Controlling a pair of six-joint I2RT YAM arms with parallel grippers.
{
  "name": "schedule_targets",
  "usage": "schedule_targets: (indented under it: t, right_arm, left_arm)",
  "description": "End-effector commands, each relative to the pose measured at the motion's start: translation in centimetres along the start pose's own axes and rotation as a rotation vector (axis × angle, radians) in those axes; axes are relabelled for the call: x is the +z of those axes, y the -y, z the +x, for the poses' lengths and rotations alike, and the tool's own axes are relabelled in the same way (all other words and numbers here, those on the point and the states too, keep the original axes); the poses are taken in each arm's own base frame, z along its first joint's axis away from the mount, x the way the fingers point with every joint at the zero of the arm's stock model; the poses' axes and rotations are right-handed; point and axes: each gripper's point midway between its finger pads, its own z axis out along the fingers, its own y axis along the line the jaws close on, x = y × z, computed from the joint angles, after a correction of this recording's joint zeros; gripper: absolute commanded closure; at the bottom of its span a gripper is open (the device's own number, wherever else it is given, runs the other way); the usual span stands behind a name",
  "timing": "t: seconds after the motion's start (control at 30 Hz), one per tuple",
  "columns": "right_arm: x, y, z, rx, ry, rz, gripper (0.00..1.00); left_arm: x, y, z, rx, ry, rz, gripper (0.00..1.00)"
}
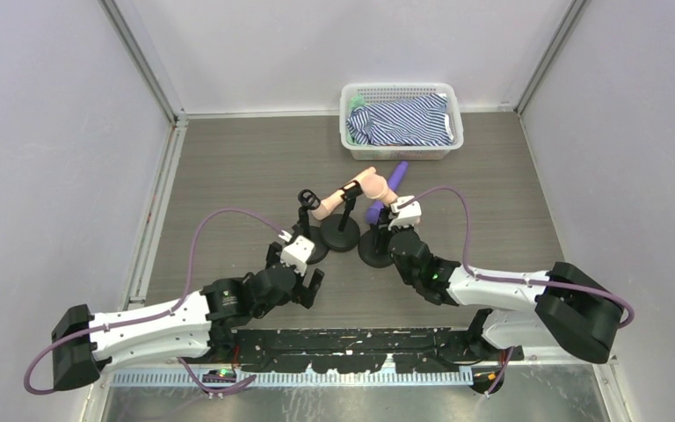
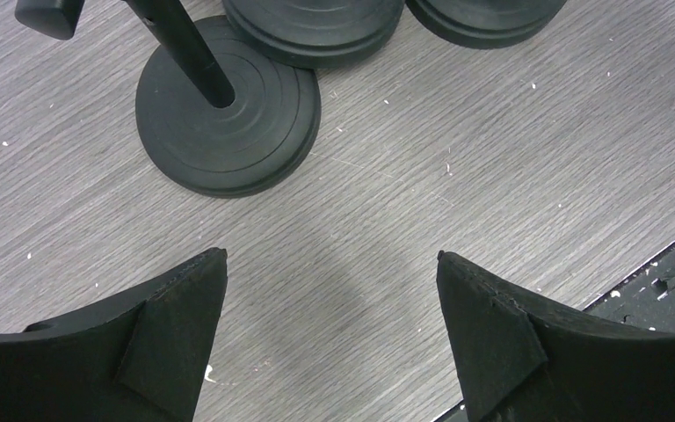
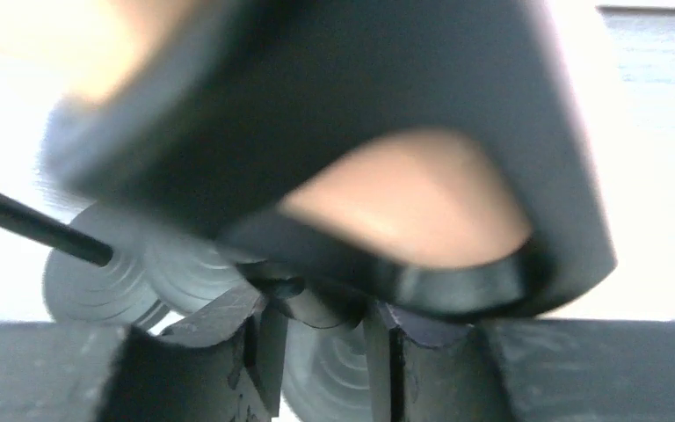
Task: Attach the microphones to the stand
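**Right hand narrowed at a clip, left hand spread beside the stands**

At the right hand (image 3: pixel 318 321): narrowed to a slim gap, one finger on either side of a dark rounded stem just under a black clip (image 3: pixel 316 105). Cannot tell whether pinching the stem or only flanking it. Inside the clip, a blurred peach-pink body, very close to the lens. Beyond, ribbed round bases and a thin black rod, out of focus.

At the left hand (image 2: pixel 332 256): spread wide, low over the bare wood-grain table (image 2: pixel 492 176), gripping nothing. Just ahead, the ribbed round base of the left stand (image 2: pixel 228 132), its pole leaning up and left. Past it, close together, the bases of the middle stand (image 2: pixel 316 22) and right stand (image 2: pixel 483 13).

From above: three stands in a tight cluster between the two hands. In the middle stand's clip, a pink microphone (image 1: pixel 362 185), tilted, thin end toward the basket, round head down beside the left stand's clip. Just right of that thin end, a purple microphone (image 1: pixel 395 178), slanted, lower end by the right hand. Cannot tell whether clipped or loose. A further patch of peach-pink right at the right hand, too hidden to name.

At the back of the table, a white basket (image 1: pixel 402 89) holding blue-and-white striped cloth (image 1: pixel 404 121).

On the left arm's wrist, a tiny green mark (image 1: pixel 274 282), too small to read.
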Motion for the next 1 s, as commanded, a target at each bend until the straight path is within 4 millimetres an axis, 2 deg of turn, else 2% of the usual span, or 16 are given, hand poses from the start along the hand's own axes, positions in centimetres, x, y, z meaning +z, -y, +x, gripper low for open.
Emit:
schedule_targets:
  t: [0.0, 0.13, 0.3, 0.47, 0.6, 0.73, 0.87, 0.97]
  right_arm:
    - [0.1, -0.9, -2.2, 0.006, 0.078, -0.050, 0.71]
    - [-0.8, 0.1, -3.7, 0.003, 0.122, -0.029, 0.91]
    - [-2.5, 2.1, -6.1, -0.011, 0.169, 0.026, 0.99]
    - [-4.3, 5.1, -9.4, -0.026, 0.232, 0.121, 0.99]
    - [-5.3, 7.5, -10.6, -0.036, 0.232, 0.205, 0.99]
    - [-5.4, 9.9, -10.6, -0.004, 0.245, 0.282, 0.99]
    - [-4.5, 12.6, -9.8, 0.045, 0.221, 0.338, 0.99]
    - [-3.6, 14.3, -10.0, 0.064, 0.189, 0.360, 0.99]
  left_arm:
    - [0.2, 0.4, -0.9, -0.009, 0.034, 0.007, 0.10]
    - [0.5, 0.5, -0.7, 0.001, 0.015, 0.005, 0.10]
    - [0.7, 0.7, -0.5, 0.010, -0.002, 0.007, 0.11]
    - [0.5, 0.7, -0.7, 0.004, 0.010, 0.010, 0.11]
    - [0.3, 0.5, -0.7, -0.005, 0.023, 0.011, 0.11]
    - [0.3, 0.5, -0.8, -0.011, 0.030, 0.014, 0.11]
    - [0.3, 0.7, -0.7, -0.003, 0.018, 0.019, 0.11]
    - [0.4, 0.5, -0.6, -0.005, 0.008, 0.003, 0.11]
